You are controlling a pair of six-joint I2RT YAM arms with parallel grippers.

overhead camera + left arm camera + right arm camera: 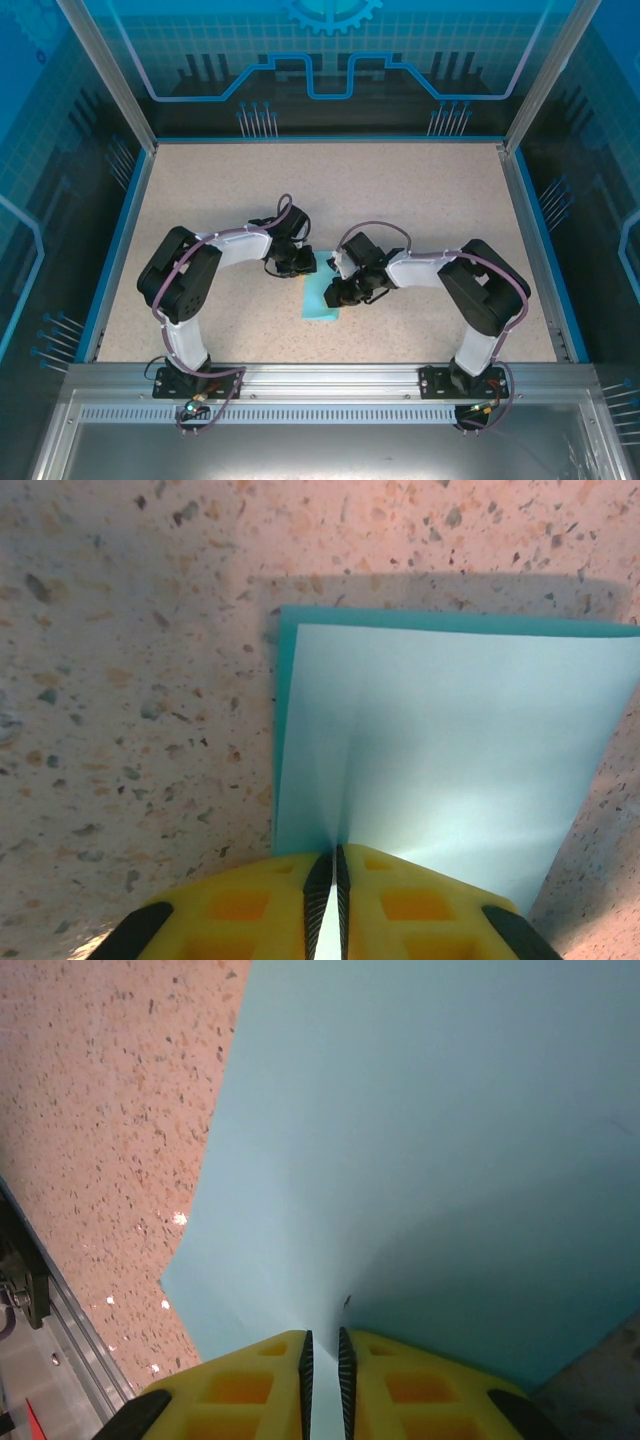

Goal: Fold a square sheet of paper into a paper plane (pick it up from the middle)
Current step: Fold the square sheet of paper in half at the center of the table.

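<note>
The square sheet of paper [322,300] is light blue and lies doubled over on the speckled table, between the two grippers. In the left wrist view the sheet [450,740] shows a pale upper layer over a darker lower one, with a crease running into my left gripper [333,880], which is shut on the sheet's edge. In the right wrist view the sheet [420,1150] rises in a curve from my right gripper [322,1365], whose pads stand slightly apart over it. From above, the left gripper [300,263] sits at the sheet's far end and the right gripper [343,291] at its right side.
A blue border [118,240] edges the speckled table [420,190]. An aluminium rail [320,375] with both arm bases runs along the near side. Upright frame posts [105,70] stand at the back corners. In the right wrist view the rail [60,1330] is at lower left.
</note>
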